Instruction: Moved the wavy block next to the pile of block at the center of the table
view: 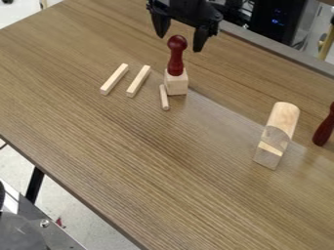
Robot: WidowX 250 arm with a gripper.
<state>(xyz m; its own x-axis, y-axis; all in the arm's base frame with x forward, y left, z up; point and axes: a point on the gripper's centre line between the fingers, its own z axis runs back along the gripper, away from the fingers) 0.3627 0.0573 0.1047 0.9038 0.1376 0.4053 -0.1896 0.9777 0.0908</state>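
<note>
From where I stand, the black gripper (179, 43) hangs with its fingers spread either side of the knobbed top of the dark red turned piece (176, 61), which I take for the wavy block. It stands upright on a pale cube (176, 83), upper middle of the table (140, 161). To take it well, I'd centre the fingers on the narrow neck, come straight down and close gently; a sideways nudge could topple it. Its bulges look smooth and glossy, so a grip on a curve may slip. The cube is plain, square-edged wood, a thin rod (164, 97) lying just beside it, and the tabletop has streaky brown grain.
</note>
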